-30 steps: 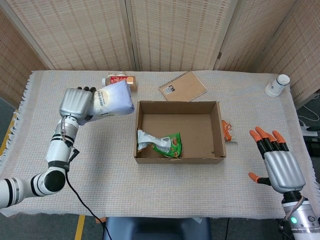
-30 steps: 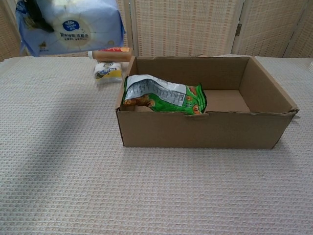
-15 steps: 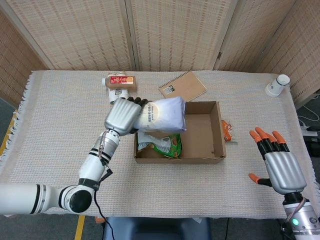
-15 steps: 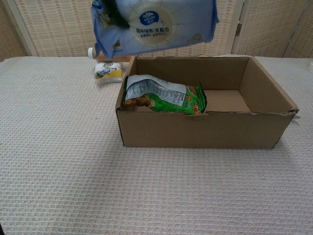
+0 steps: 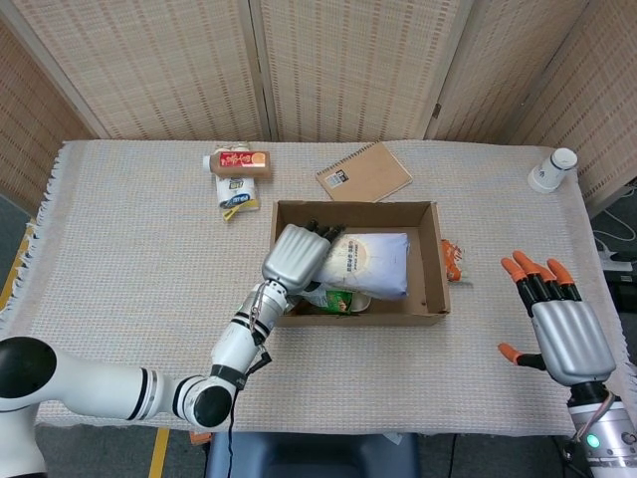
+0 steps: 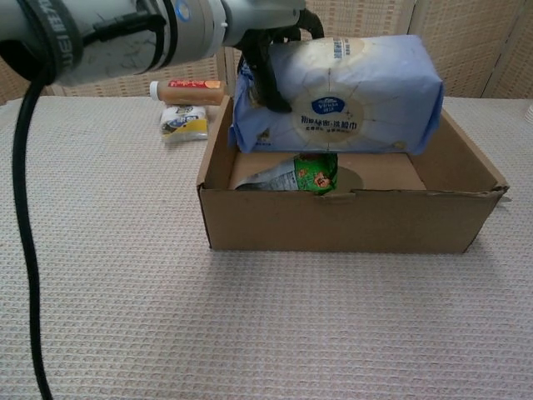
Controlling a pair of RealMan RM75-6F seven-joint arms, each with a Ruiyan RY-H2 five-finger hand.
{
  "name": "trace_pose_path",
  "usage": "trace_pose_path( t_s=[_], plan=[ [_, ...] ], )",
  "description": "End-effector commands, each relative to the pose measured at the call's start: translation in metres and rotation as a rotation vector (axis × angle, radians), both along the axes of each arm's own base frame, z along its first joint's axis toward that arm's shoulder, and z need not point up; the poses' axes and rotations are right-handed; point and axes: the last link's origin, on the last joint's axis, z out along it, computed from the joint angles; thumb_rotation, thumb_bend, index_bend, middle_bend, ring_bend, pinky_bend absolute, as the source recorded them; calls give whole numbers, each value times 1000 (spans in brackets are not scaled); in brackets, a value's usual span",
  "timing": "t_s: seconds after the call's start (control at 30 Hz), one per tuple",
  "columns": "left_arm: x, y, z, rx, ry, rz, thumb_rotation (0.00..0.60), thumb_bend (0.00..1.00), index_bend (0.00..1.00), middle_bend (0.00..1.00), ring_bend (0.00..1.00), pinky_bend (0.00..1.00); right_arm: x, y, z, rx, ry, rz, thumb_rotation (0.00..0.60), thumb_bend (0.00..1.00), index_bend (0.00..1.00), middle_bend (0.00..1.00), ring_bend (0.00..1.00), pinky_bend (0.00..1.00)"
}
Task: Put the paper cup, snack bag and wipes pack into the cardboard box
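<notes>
Head view first: I've got the left hand (image 5: 299,255) wrapped around the wipes pack (image 5: 364,266), hanging over the middle of the cardboard box (image 5: 430,261), not let go yet. The snack bag (image 5: 338,299) is already inside, peeking out under the pack near the lower left of the box. A white capped bottle sits way off at the upper right of the tabletop (image 5: 119,259), so I'd say that one's untouched. My right hand (image 5: 557,329) is at lower right, fingers spread, holding nothing.

Chest view: the pack fills the top centre, above the box's rim, dark fingers (image 6: 268,79) clamped on its left end, green bag below it.
</notes>
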Motion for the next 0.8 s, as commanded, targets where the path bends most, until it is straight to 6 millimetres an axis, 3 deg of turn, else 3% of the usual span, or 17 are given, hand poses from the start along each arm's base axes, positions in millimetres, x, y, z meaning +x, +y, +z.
trace_pose_path(
  t_s=[0.03, 0.53, 0.8],
  plan=[
    [2, 5, 2, 12, -15, -7, 600, 154, 0, 0, 0, 82, 0, -1, 0, 2, 0, -2, 600, 76, 38, 0, 0, 0],
    [-13, 15, 29, 67, -39, 19, 600, 152, 0, 0, 0, 65, 0, 0, -4, 13, 7, -1, 600, 76, 38, 0, 0, 0],
    [-70, 17, 92, 269, 51, 74, 600, 242, 0, 0, 0, 68, 2, 0, -4, 14, -2, 10, 600, 77, 39, 0, 0, 0]
  ],
)
